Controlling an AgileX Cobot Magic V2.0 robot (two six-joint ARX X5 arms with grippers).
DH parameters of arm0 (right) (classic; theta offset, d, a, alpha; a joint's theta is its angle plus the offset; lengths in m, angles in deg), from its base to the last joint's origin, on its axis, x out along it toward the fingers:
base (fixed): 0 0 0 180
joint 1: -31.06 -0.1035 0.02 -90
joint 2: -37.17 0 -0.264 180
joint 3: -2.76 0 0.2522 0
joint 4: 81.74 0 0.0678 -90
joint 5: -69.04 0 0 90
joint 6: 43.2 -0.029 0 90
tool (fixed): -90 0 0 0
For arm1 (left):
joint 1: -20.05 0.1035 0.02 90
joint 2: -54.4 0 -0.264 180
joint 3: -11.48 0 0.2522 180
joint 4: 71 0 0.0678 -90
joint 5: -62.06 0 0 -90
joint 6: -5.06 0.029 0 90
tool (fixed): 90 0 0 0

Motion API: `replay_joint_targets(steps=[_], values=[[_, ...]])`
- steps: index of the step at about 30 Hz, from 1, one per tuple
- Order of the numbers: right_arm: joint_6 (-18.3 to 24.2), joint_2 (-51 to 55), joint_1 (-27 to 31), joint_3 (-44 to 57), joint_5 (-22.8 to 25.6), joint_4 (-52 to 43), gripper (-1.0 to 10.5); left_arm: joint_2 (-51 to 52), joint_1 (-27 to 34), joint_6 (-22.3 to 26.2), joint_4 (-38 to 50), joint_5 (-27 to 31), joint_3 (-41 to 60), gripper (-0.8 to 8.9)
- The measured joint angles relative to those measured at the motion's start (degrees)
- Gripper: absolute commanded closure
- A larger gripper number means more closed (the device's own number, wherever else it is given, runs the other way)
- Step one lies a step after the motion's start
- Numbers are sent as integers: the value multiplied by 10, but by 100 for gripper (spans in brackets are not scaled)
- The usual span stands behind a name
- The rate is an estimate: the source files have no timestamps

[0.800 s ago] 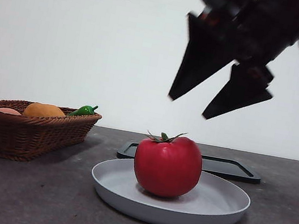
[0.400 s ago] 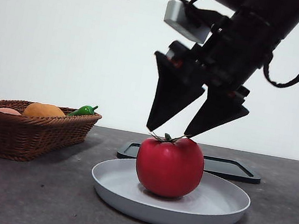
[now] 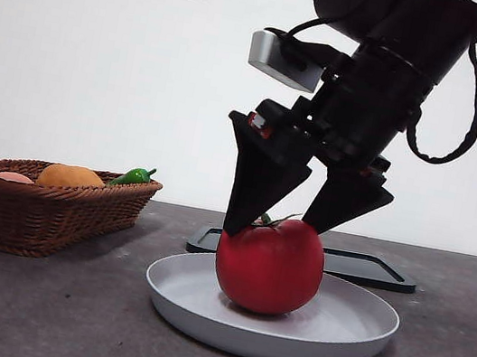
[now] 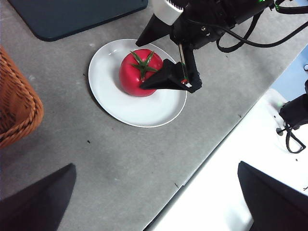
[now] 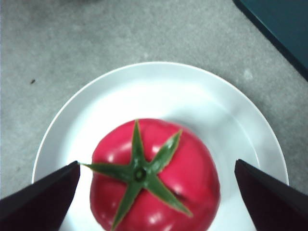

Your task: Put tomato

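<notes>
Left: we note a wicker basket (image 3: 42, 205) holding an orange fruit (image 3: 70, 176) and a green pepper (image 3: 134, 176). Centre: the tomato (image 3: 269, 264) sits on the grey plate (image 3: 350, 330). The right gripper (image 3: 278, 225) straddles its top, jaws spread, not yet clamped. We judge the grasp unstarted, the placing ahead. Left gripper (image 4: 159, 197) waits high, jaws apart. No readable writing

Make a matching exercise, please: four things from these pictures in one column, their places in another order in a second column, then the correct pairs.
1. tomato
2. right end effector
3. dark tray
4. green pepper

a. in the wicker basket
b. on the grey plate
c. behind the plate
d. open, straddling the top of the tomato

Pairs: 1-b, 2-d, 3-c, 4-a
</notes>
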Motion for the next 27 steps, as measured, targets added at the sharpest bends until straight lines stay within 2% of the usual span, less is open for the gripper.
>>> replay_joint_targets(steps=[8, 9, 12, 13, 17, 21, 24, 27], values=[[0, -35, 0, 0, -1, -2, 437, 0, 0, 0, 0, 0, 0, 256], [0, -35, 0, 0, -1, -2, 472, 0, 0, 0, 0, 0, 0, 256], [0, -35, 0, 0, -1, -2, 712, 0, 0, 0, 0, 0, 0, 256], [0, -35, 0, 0, -1, -2, 752, 0, 0, 0, 0, 0, 0, 256], [0, -35, 0, -5, -2, 6, 756, 0, 0, 0, 0, 0, 0, 256], [0, -17, 0, -55, -1, 31, 756, 0, 0, 0, 0, 0, 0, 256], [0, -1, 12, -123, 28, 24, 755, 0, 0, 0, 0, 0, 0, 256], [-1, -3, 47, -151, 43, -1, 755, 0, 0, 0, 0, 0, 0, 256]])
